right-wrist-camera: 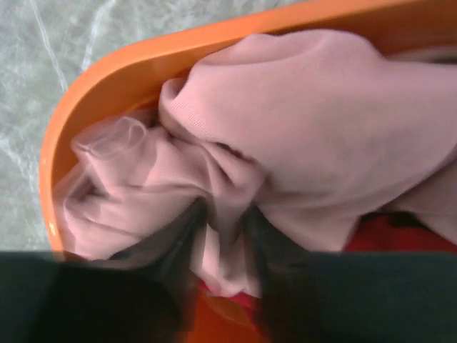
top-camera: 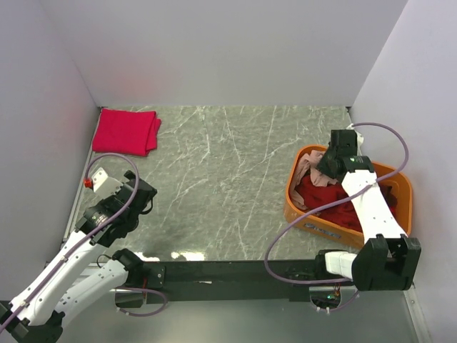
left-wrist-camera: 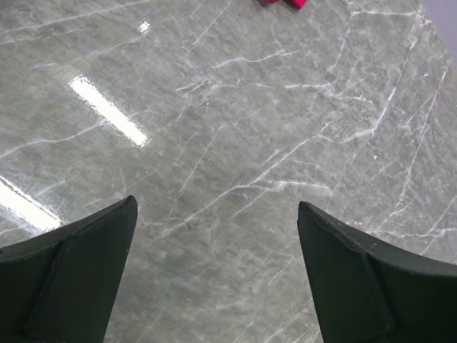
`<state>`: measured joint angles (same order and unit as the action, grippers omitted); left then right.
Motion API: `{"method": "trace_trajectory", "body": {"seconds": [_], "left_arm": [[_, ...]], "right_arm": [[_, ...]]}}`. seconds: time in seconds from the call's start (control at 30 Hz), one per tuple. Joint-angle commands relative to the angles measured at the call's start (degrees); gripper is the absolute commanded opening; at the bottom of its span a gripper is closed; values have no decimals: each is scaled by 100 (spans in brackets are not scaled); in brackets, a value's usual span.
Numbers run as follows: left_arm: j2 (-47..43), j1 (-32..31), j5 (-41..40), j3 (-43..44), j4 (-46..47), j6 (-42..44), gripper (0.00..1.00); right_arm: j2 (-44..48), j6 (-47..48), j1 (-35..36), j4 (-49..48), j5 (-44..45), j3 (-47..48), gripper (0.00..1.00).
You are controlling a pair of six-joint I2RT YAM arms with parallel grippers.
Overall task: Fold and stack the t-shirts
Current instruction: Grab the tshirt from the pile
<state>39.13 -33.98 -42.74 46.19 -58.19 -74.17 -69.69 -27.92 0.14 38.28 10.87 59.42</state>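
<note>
A folded crimson-pink t-shirt [top-camera: 127, 131] lies at the table's far left corner; its edge shows at the top of the left wrist view [left-wrist-camera: 284, 3]. An orange tub [top-camera: 300, 211] at the right holds a crumpled dusty-pink t-shirt [top-camera: 307, 168] and dark red shirts [top-camera: 335, 207]. My right gripper [top-camera: 330, 166] is down in the tub's far end, shut on a fold of the dusty-pink t-shirt [right-wrist-camera: 300, 121], pinched between the fingers [right-wrist-camera: 178, 246]. My left gripper [left-wrist-camera: 216, 268] is open and empty over bare table at the left.
The tub's orange rim [right-wrist-camera: 121, 68] curves close round my right gripper. White walls close in the table at the left, back and right. A black rail [top-camera: 228, 271] runs along the near edge between the arm bases.
</note>
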Motion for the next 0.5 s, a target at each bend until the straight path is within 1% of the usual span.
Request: {"method": "trace_trajectory", "body": {"seconds": [0.0, 0.03, 0.17, 0.3, 0.47], "left_arm": [[-37, -30, -67, 47, -60, -1, 99], [-46, -30, -59, 48, -69, -1, 99], [-99, -48, -85, 21, -52, -18, 99], [-99, -48, -94, 39, -69, -1, 99], [-81, -48, -120, 48, -78, -27, 99]], "right_arm": [[227, -178, -295, -751, -665, -210, 5], [306, -178, -322, -891, -709, -229, 0], [825, -126, -383, -1068, -780, -220, 0], [1211, -11, -410, -1033, -797, 52, 0], [1414, 102, -410, -735, -867, 1263, 0]]}}
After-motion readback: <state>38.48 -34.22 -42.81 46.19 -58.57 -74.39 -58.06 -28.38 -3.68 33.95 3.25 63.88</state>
